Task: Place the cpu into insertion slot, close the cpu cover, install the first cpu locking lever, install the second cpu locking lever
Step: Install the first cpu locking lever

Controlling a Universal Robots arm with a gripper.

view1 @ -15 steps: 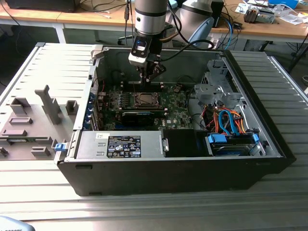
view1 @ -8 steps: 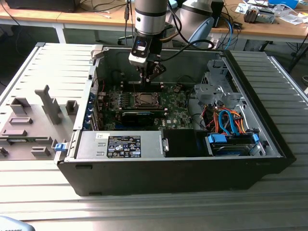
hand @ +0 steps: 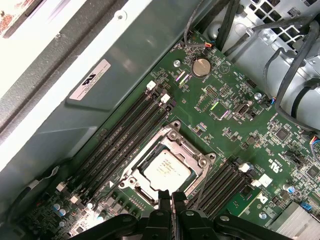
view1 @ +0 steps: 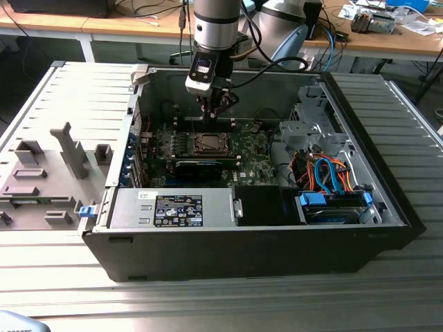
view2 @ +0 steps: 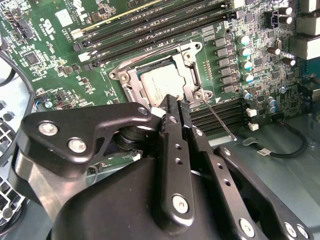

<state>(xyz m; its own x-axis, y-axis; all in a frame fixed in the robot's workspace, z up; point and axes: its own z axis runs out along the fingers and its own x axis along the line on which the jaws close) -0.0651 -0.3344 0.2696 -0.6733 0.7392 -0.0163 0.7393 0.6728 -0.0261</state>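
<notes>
Gripper first: drawn narrow, fingers nearly together with nothing seen between them, hanging just over the near edge of the insertion slot. In the exterior view, poised low above the motherboard, well inside the walls of the computer case. Just beyond the tips, the cpu lying flat in the slot, with the cpu cover folded down around it and the grey top showing through the window. Close beside the tips in the second wrist view, a thin wire locking lever slanting out from the cover's corner across the black memory slots. Seemingly not tucked under its catch, though hard to say for certain. Likely trouble, judged from this: narrow tips meeting a springy round wire, so a push slightly off its line could let it slide off and flick back up. After such a slip, a real chance of the tips running on into the board's small parts or the memory slots alongside. Too steep a press on the cover's edge might rock the frame and load the chip unevenly against the socket beneath. Little room for error beside the case wall.
</notes>
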